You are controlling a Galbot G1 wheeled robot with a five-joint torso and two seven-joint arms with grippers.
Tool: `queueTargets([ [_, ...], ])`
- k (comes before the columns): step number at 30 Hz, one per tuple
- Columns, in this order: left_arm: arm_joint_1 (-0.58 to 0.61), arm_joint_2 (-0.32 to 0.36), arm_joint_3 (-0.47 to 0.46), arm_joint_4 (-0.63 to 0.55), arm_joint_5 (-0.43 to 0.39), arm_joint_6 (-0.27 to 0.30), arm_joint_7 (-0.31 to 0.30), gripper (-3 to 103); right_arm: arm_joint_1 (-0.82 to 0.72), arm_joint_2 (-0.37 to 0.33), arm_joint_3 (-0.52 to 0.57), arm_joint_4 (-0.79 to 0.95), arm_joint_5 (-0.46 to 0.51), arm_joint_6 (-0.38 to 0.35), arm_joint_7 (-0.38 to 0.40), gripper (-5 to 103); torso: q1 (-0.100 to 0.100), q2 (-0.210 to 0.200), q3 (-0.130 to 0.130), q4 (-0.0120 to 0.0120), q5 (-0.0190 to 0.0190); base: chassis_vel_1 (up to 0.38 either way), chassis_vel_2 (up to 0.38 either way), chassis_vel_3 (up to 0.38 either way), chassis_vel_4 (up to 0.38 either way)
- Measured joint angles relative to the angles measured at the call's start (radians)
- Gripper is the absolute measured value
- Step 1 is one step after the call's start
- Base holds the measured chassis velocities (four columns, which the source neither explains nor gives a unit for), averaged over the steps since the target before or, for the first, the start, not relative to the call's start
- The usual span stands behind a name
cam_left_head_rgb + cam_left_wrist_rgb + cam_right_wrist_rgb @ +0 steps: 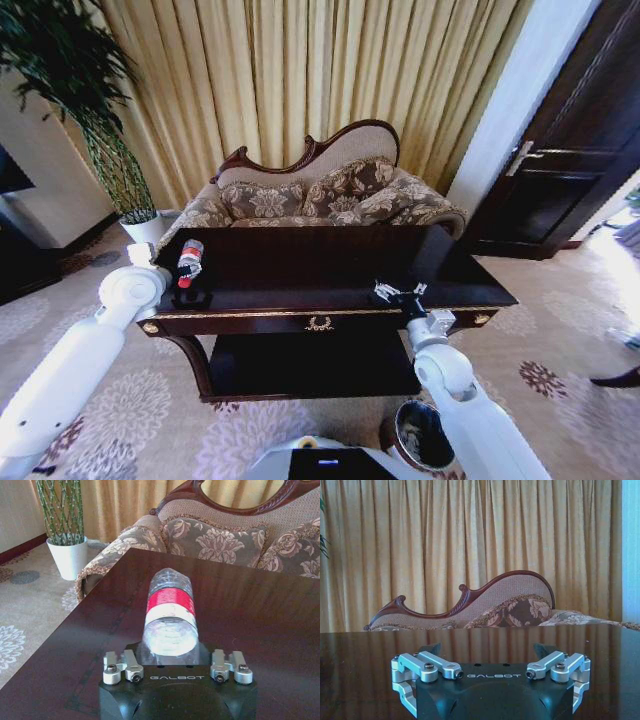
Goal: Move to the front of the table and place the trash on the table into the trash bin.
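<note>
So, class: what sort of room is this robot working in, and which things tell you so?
Probably a living room or hotel lounge: a floral upholstered sofa with carved wooden frame, floor-length gold curtains and a long dark glossy wooden table.

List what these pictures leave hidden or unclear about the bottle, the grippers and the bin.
- Left gripper: its fingertips are partly hidden by its own body in the left wrist view, so its grip on the bottle is unclear.
- Bottle's cap: hidden by the gripper in the left wrist view.
- Trash bin: partly covered by the right arm in the head view.

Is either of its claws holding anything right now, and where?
The left gripper is at the cap end of the bottle, but a firm grip cannot be told. The right gripper holds nothing.
</note>
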Motion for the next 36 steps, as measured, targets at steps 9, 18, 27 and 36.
queueTargets([
  [9, 0.000, -0.012, -0.002, 0.002, 0.003, -0.001, 0.000, 42, -0.001, -0.001, 0.003, 0.000, -0.001, 0.002, 0.000, 100, 0.000, 0.000, 0.000, 0.0001, 0.0002, 0.000, 0.000, 0.000, 0.000],
  [18, 0.106, -0.018, -0.058, -0.066, 0.314, -0.068, 0.234, 32, 0.000, -0.002, -0.004, 0.059, 0.097, -0.032, 0.028, 100, 0.000, 0.000, 0.000, 0.0000, -0.0001, 0.000, 0.000, 0.000, 0.000],
  [27, 0.282, -0.035, -0.164, -0.146, 0.623, -0.282, 0.471, 32, -0.010, -0.004, -0.009, 0.141, 0.236, -0.075, 0.048, 100, 0.000, 0.000, 0.000, 0.0002, -0.0002, 0.000, 0.000, 0.000, 0.000],
  [36, 0.360, -0.029, -0.206, -0.288, 0.737, -0.427, 0.573, 32, -0.045, -0.034, -0.036, 0.321, 0.439, -0.119, 0.063, 100, 0.000, 0.000, 0.000, -0.0002, 0.0000, 0.000, 0.000, 0.000, 0.000],
])
